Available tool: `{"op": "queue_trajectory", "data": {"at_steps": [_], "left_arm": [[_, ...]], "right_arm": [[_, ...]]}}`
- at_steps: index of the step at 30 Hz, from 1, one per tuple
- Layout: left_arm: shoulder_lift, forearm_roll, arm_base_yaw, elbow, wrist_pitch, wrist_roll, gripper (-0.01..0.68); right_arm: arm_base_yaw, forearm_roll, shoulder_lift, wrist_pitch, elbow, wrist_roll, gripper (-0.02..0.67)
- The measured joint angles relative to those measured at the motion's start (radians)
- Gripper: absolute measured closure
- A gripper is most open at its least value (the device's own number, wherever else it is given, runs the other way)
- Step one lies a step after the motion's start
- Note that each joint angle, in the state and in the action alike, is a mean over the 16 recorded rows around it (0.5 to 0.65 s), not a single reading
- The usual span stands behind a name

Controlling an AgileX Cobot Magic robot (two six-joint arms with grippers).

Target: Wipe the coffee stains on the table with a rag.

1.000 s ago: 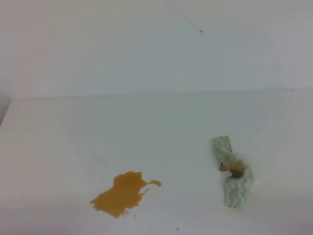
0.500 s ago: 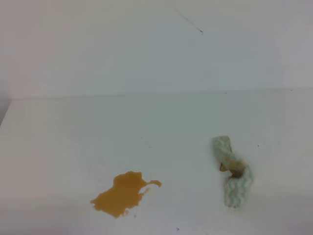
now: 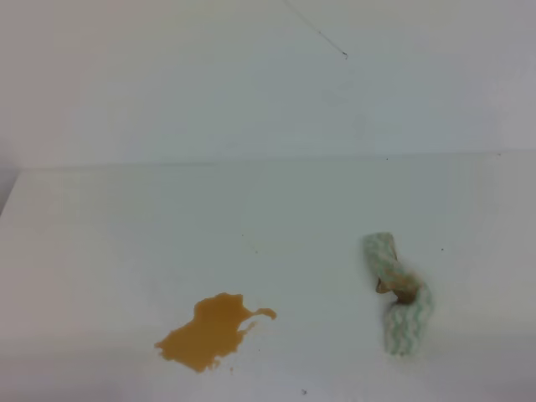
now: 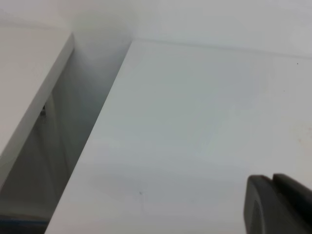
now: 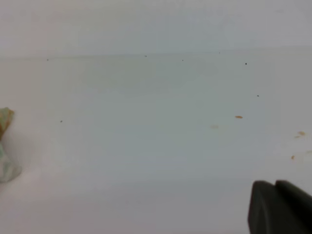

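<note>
On table (image 3: 100, 251): coffee stains (image 3: 209, 332) front-left | rag (image 3: 397, 294) right, well apart

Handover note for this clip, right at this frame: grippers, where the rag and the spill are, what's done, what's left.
Left gripper: fingers look together, nothing held, over a bare part of the table.
Right gripper: shut, empty, held back well above the table; the rag's end shows at its view's left edge.
Rag: bunched, lying free at right, already brown-stained in the middle.
Coffee stain: front left, unwiped, well apart from the rag. A few tan specks on the right side.
Done: nothing yet.
Left: pick up the rag, wipe.
</note>
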Motion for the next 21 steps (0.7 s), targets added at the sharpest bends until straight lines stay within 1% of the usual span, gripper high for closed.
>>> {"op": "queue_trajectory", "data": {"at_steps": [4,8,12,18,21], "left_arm": [[0.0,0.0,0.0,0.0,0.0,0.0,0.672],[0.0,0.0,0.0,0.0,0.0,0.0,0.672],[0.0,0.0,0.0,0.0,0.0,0.0,0.672],[0.0,0.0,0.0,0.0,0.0,0.0,0.672],[0.0,0.0,0.0,0.0,0.0,0.0,0.672]], "right_arm": [[0.0,0.006,-0.001,-0.031,0.002,0.009,0.652],[0.0,0.051,-0.003,-0.135,0.006,0.048,0.652],[0.0,0.121,-0.004,-0.299,0.008,0.111,0.652],[0.001,0.23,-0.006,-0.609,0.005,0.184,0.652],[0.001,0.268,-0.006,-0.72,-0.004,0.208,0.652]]}}
